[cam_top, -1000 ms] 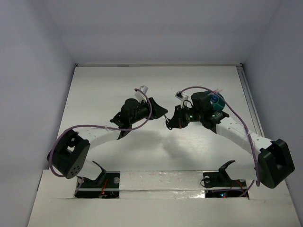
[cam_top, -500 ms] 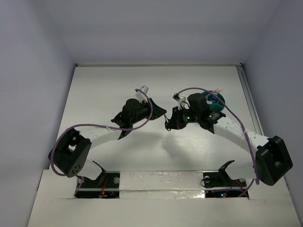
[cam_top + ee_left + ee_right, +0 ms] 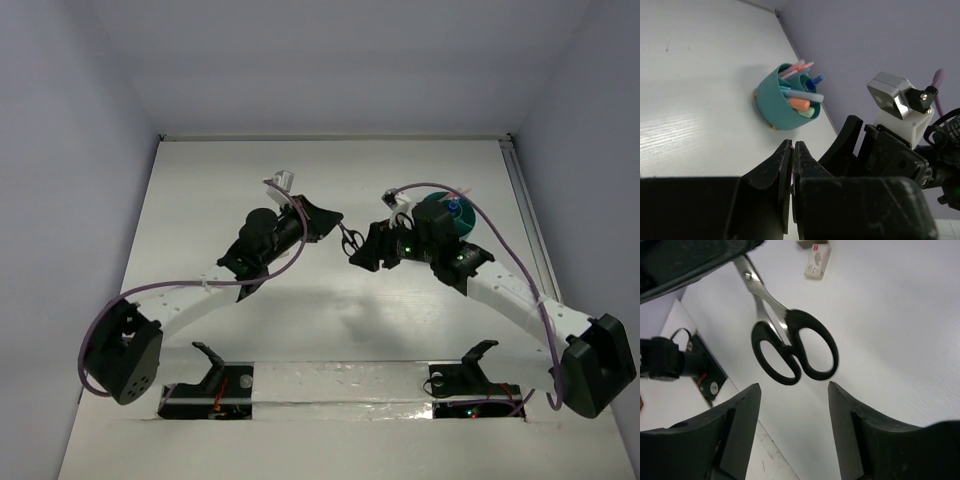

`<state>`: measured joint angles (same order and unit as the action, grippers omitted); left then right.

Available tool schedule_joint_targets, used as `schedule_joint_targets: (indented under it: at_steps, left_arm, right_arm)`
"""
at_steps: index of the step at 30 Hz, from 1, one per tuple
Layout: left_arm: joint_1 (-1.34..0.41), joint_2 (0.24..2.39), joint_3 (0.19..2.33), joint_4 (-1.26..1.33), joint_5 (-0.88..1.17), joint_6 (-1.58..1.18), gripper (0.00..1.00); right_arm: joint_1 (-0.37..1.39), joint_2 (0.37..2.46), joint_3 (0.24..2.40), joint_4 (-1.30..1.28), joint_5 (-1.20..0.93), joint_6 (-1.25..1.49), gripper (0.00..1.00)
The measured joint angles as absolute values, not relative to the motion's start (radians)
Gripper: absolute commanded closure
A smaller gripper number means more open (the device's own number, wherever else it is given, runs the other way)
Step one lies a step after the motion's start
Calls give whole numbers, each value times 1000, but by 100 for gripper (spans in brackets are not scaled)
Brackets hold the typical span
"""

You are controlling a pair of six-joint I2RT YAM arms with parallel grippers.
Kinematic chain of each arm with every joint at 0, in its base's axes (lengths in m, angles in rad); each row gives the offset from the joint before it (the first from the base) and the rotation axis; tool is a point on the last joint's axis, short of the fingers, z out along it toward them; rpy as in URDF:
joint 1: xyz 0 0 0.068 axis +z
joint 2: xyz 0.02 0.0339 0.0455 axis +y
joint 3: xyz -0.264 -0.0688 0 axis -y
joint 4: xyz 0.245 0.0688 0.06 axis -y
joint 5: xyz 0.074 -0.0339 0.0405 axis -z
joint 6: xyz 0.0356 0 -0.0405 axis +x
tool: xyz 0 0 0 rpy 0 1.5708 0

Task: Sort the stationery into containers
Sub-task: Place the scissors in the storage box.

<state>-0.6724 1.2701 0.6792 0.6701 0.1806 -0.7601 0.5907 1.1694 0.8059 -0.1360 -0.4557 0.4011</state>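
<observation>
Black-handled scissors (image 3: pixel 790 347) hang in the air between the two arms (image 3: pixel 350 238). My left gripper (image 3: pixel 792 145) is shut on their blades, of which only a thin sliver shows between the jaws. My right gripper (image 3: pixel 795 386) stands open just below the handles, not touching them. The round teal cup (image 3: pixel 777 102) stands on the table, holding several pens and highlighters; in the top view the cup (image 3: pixel 445 215) is partly behind the right arm. A small white and pink eraser (image 3: pixel 817 260) lies on the table beyond the scissors.
The right arm's wrist camera block (image 3: pixel 900 107) sits close to the right of my left fingers. White walls close in the table (image 3: pixel 200 200) at the back and both sides. The arm bases and cables run along the near edge.
My right gripper has opened and let go of the scissors' handles. The left gripper, which had closed on the blades, has pulled back slightly to the left with the scissors.
</observation>
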Motion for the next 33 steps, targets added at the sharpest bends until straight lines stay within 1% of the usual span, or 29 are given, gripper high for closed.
schedule_joint_targets:
  at_steps: [1, 2, 7, 11, 18, 20, 22, 25, 29, 33]
  left_arm:
    - [-672, 1252, 676, 674, 170, -761, 100]
    - [-672, 1231, 664, 690, 154, -764, 100]
    - [-666, 1144, 568, 799, 74, -828, 100]
    - [-665, 1127, 527, 887, 38, -895, 100]
    - [-665, 1122, 496, 1010, 36, -984, 100]
    - [-665, 1122, 484, 1036, 41, -1003, 100]
    - [-665, 1122, 470, 1056, 44, -1022, 100]
    - [-665, 1123, 452, 1080, 48, -1045, 100]
    - [-666, 1137, 450, 1119, 54, -1057, 100]
    - [-666, 1148, 447, 1148, 57, -1061, 100]
  right_arm:
    - [591, 1148, 791, -112, -436, 422, 30]
    - [591, 1123, 772, -84, -421, 447, 28]
    - [591, 1012, 612, 171, -370, 627, 26]
    - [591, 1032, 526, 384, -367, 775, 26]
    - [591, 1110, 489, 677, -406, 919, 27]
    - [591, 1121, 468, 754, -417, 947, 31]
    - [591, 1129, 447, 818, -423, 970, 41]
    - [591, 1130, 434, 871, -426, 992, 66]
    - [591, 1131, 434, 922, -423, 1005, 70]
    - [591, 1131, 434, 928, -420, 1003, 70]
